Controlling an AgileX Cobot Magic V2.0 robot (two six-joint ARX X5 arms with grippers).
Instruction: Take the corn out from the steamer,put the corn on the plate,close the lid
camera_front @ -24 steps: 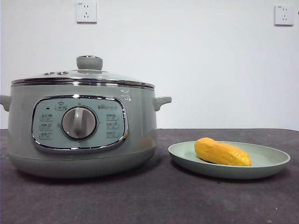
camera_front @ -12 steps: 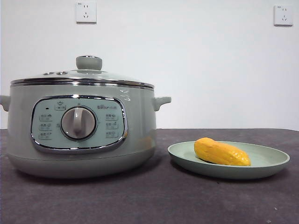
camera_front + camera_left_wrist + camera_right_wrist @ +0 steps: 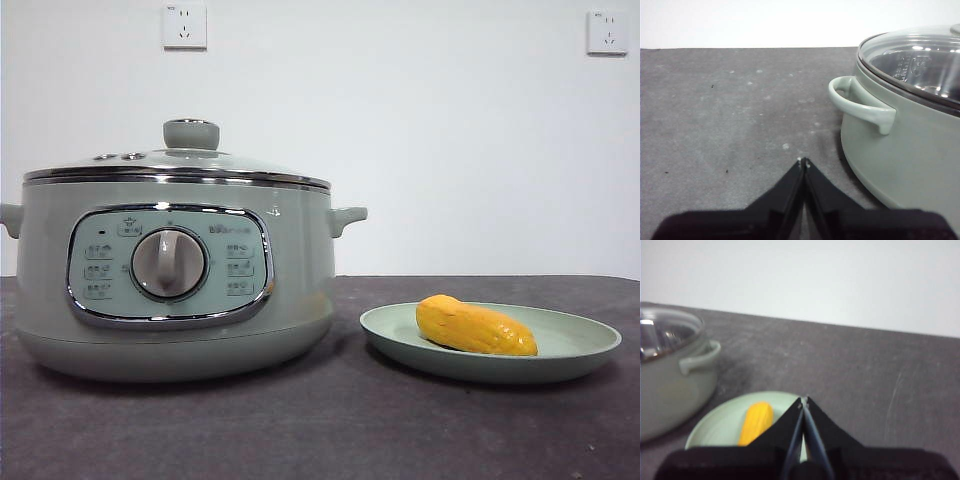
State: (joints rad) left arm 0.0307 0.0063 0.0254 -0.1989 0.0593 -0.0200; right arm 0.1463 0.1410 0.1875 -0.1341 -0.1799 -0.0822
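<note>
The corn (image 3: pixel 475 327) lies on the pale green plate (image 3: pixel 585 352) to the right of the steamer (image 3: pixel 170 265). The glass lid (image 3: pixel 190 155) sits shut on the steamer, its green knob on top. Neither arm shows in the front view. My left gripper (image 3: pixel 803 161) is shut and empty, low over the table beside the steamer's side handle (image 3: pixel 860 102). My right gripper (image 3: pixel 804 400) is shut and empty, back from the plate (image 3: pixel 720 427), with the corn (image 3: pixel 756 422) and the steamer (image 3: pixel 670 375) in its view.
The dark grey table (image 3: pixel 330 420) carries only the steamer and the plate. A white wall with two sockets (image 3: pixel 185 25) stands behind. Open tabletop lies in front of both things and beyond the plate.
</note>
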